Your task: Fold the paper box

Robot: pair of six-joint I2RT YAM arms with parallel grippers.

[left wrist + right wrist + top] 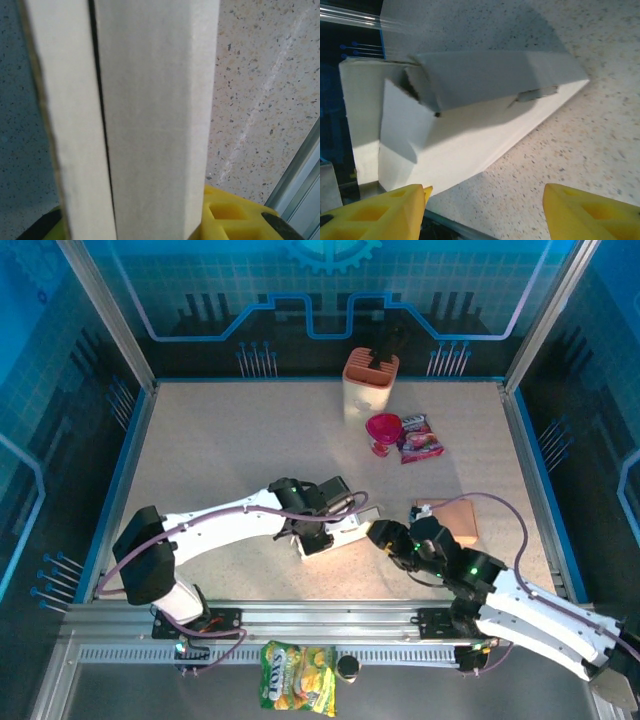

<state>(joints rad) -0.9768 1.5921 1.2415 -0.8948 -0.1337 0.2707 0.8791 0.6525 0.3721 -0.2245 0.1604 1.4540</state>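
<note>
Folding looks midway: my left gripper point(145, 222) is clamped on the white paper box point(335, 532), which lies near the speckled table's point(220, 440) front. My right gripper point(485, 210) gapes empty beside it; next, I'd tuck the loose end flap point(412, 82).

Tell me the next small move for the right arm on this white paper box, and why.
Probably ease the right gripper forward to press the raised white cardboard flap down. Its jaws stand open and empty, the left gripper grips the white paper box, and that flap gapes just ahead.
</note>
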